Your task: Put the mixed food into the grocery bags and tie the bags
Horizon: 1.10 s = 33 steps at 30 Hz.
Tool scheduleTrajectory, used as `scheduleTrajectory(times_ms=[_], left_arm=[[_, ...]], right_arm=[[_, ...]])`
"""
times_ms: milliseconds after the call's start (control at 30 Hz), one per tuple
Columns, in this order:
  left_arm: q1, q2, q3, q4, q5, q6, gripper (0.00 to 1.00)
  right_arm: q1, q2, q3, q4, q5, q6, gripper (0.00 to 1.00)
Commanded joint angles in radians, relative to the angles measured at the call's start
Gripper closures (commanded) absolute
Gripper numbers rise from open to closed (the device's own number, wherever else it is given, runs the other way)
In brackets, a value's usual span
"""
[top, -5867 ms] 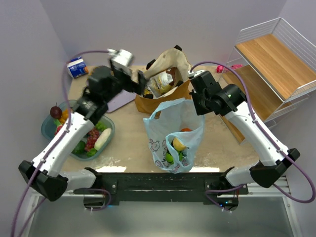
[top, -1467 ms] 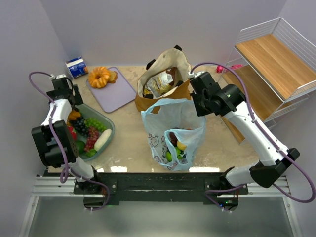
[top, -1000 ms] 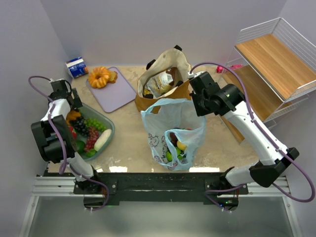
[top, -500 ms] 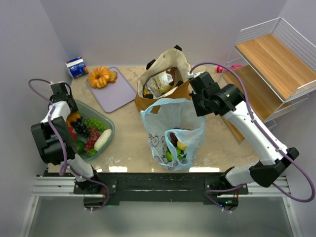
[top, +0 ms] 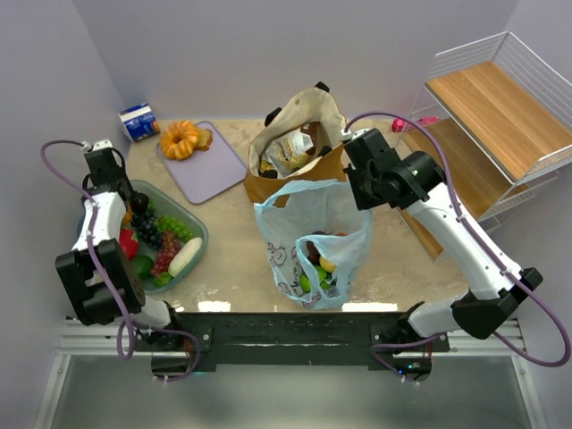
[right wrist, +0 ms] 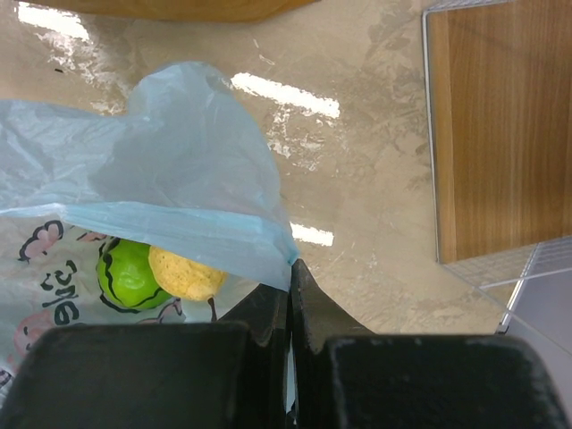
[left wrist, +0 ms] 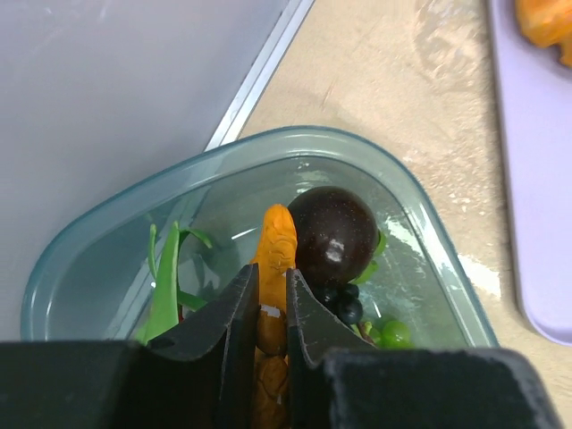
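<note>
Seen from above, the left arm point(top: 94, 223), which a few seconds ago reached across to the tote point(top: 299, 134) at the middle of the far edge, has swung back to the tub point(top: 195, 234) at the table's left edge. The right arm point(top: 465, 241) has not moved. It holds up the right rim of the blue plastic bag point(top: 304, 219), which stands by the middle of the near edge with fruit in its bottom.

In the left wrist view, the left gripper point(left wrist: 273, 279) hangs inside the tub. Its jaws are nearly together over an orange piece point(left wrist: 277, 234), and a plum point(left wrist: 332, 234) sits just beside them. I cannot tell whether the jaws grip the piece.

In the right wrist view, the right gripper point(right wrist: 290, 273) has its jaws pinched on the bag's edge. A green apple point(right wrist: 125, 273) and a pear point(right wrist: 183, 273) lie inside the bag.

Another fetch seems to be starting, so packing goes on and neither bag is tied.
</note>
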Motion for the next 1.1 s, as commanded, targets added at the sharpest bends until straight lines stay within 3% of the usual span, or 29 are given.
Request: scheduleTrajectory(times_ms=[0,133,233,333,367,433,567,667,833,1067], left_arm=[[-0.026,-0.088,0.001,0.004,0.022,-0.003,1.00],[-0.121,-0.185,0.048,-0.001,-0.001,0.014,1.00],[-0.271,-0.237,0.173,-0.049,0.020,0.010,1.00],[-0.522,-0.254,0.330,-0.105,0.013,0.014,1.00],[-0.661,-0.280,0.352,-0.100,0.020,0.017,1.00],[-0.791,-0.309,0.392,-0.056,0.066,0.004,1.00],[-1.160,-0.352,0.380,0.068,0.250,-0.030,1.00],[-1.335,-0.322,0.351,0.142,0.344,-0.038,1.00],[-1.425,-0.271,0.271,0.253,0.451,-0.043,1.00],[-1.422,-0.202,0.246,0.231,0.287,0.082,1.00]], right_arm=[[0.002,-0.020,0.047,-0.021,0.024,-0.007,1.00],[0.001,-0.017,0.064,-0.035,0.030,-0.008,1.00],[0.001,-0.013,0.066,-0.035,0.034,-0.008,1.00],[0.002,-0.004,0.069,-0.039,0.035,-0.002,1.00],[0.001,-0.005,0.067,-0.038,0.035,0.001,1.00],[0.002,-0.010,0.063,-0.035,0.035,0.004,1.00],[0.001,-0.019,0.061,-0.038,0.040,0.006,1.00],[0.001,-0.025,0.063,-0.042,0.046,0.009,1.00],[0.001,-0.042,0.047,-0.039,0.044,0.013,1.00],[0.002,-0.062,0.041,-0.044,0.047,0.020,1.00]])
